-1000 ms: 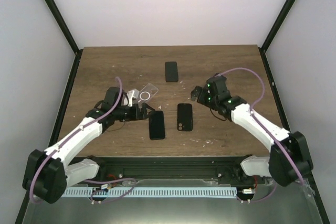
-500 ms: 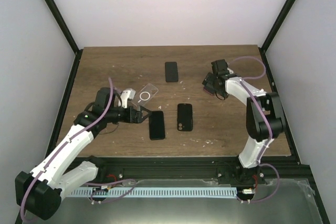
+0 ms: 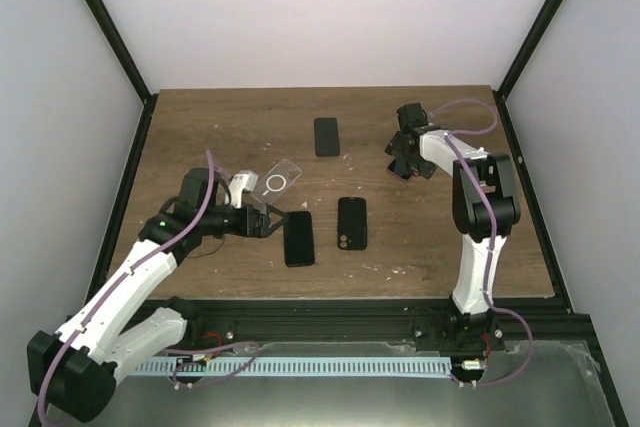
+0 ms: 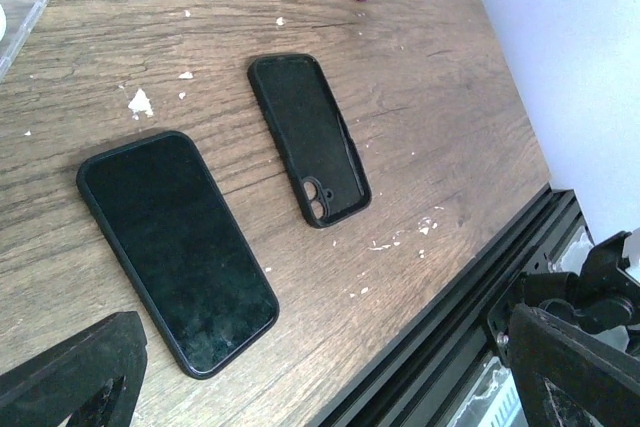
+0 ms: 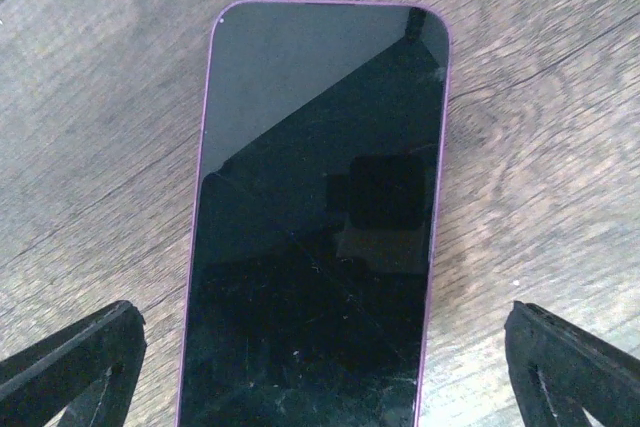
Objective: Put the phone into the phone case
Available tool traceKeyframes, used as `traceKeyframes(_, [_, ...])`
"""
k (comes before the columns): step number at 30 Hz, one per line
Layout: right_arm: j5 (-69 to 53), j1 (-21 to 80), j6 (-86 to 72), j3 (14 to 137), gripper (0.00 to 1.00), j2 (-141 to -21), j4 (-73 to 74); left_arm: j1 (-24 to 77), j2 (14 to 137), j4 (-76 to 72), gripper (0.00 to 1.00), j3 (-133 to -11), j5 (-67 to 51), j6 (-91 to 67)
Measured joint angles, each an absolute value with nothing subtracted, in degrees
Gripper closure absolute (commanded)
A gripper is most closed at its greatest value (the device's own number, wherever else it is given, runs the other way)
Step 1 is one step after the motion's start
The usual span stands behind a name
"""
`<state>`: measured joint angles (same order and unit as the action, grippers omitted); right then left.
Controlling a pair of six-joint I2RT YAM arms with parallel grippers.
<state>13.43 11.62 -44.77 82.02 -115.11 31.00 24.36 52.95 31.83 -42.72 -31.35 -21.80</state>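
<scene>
Though it is not yet cased, my right jaws hang open over the purple phone (image 5: 315,217).
It lies toward the far right corner of the worktop (image 3: 200,127); the empty black case (image 3: 351,223) waits nearer the front edge, my left jaws open too.

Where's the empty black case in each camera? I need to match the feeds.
Top external: black case lies mid-table, just right of the black phone.
Left wrist: black case is near centre, up and right of the black phone.
Right wrist: not in it; the purple phone fills the view.
Shared landmark: the black phone, beside the case in the top and left wrist views.
</scene>
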Motion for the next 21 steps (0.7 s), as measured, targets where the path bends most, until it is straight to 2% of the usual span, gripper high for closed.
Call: traceKeyframes(21, [14.0,10.7,-47.4,86.8,0.06,-120.9,32.6,24.4,52.4,31.8,0.0,-42.5,-31.3,-21.8])
